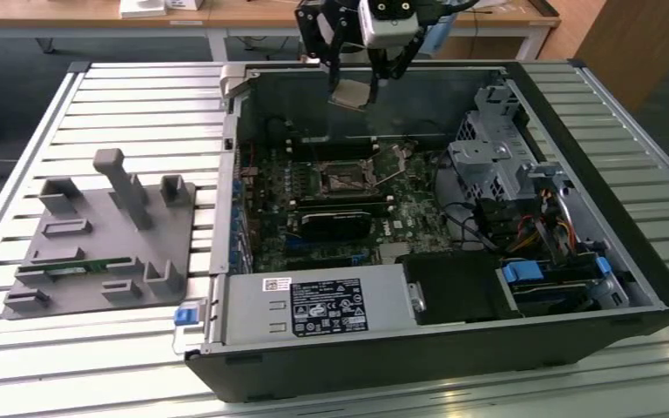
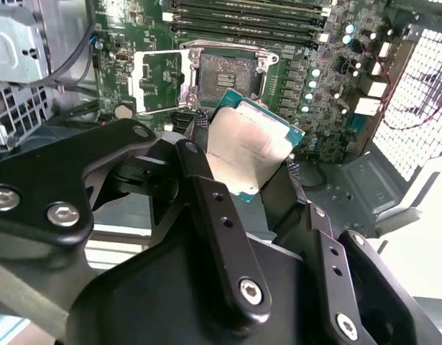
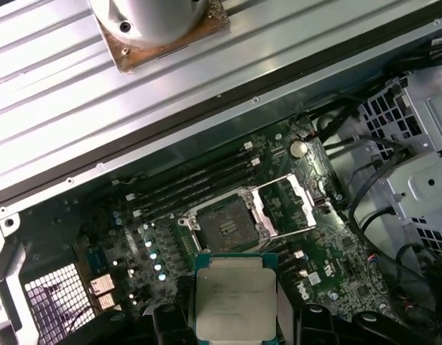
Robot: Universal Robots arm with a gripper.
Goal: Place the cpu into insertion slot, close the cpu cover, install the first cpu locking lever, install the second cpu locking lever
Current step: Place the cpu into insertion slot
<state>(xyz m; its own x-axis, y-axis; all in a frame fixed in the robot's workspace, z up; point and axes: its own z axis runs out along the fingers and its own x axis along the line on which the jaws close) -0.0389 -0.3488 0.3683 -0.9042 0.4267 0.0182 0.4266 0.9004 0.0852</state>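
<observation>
Over open case (image 1: 428, 366) on slatted table (image 1: 102, 96), clenching cpu (image 3: 235, 295) in gripper (image 2: 243, 151), hovering well above bare insertion slot (image 3: 224, 223), cpu cover (image 3: 287, 205) flipped aside.

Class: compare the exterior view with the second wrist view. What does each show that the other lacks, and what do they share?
Exterior view's own: the grey fixture block on the slatted table beside the computer case, and the labelled power supply. Second wrist view's own: a close look at the fingers gripping the cpu by its edges, and the perforated case wall. Shared: the gripper holding the cpu over the computer case, the insertion slot empty, the cpu cover swung open.
</observation>
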